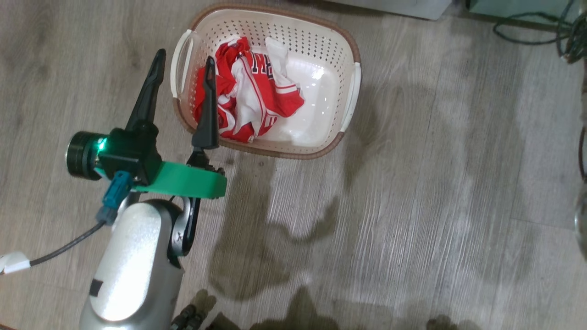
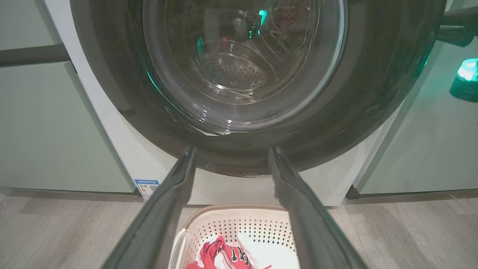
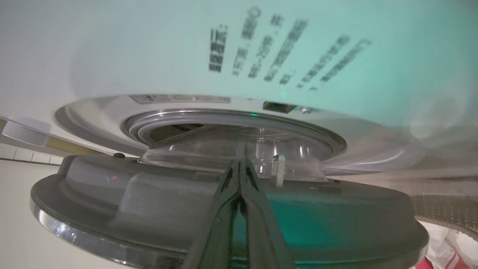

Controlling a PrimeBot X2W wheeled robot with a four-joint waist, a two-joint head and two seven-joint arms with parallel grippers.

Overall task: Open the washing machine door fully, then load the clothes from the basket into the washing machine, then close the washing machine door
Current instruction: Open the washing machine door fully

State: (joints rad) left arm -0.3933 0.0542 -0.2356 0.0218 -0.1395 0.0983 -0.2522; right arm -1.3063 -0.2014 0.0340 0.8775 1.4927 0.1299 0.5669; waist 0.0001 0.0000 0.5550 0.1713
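Clothes [image 1: 257, 91] red-white, crumpled heap; basket [image 1: 316, 41] cream, perforated

silver forearm [image 1: 128, 256], green bracket [image 1: 185, 181], black hand [image 1: 185, 55]

This looks like a home laundry corner: a white front-loading washing machine [image 2: 123, 157] sits built in between pale green cabinet fronts [image 2: 41, 127]. A plastic laundry basket [image 1: 316, 50] of red and white clothes [image 1: 257, 91] stands before it on the grey wood-look plank floor [image 1: 412, 183].
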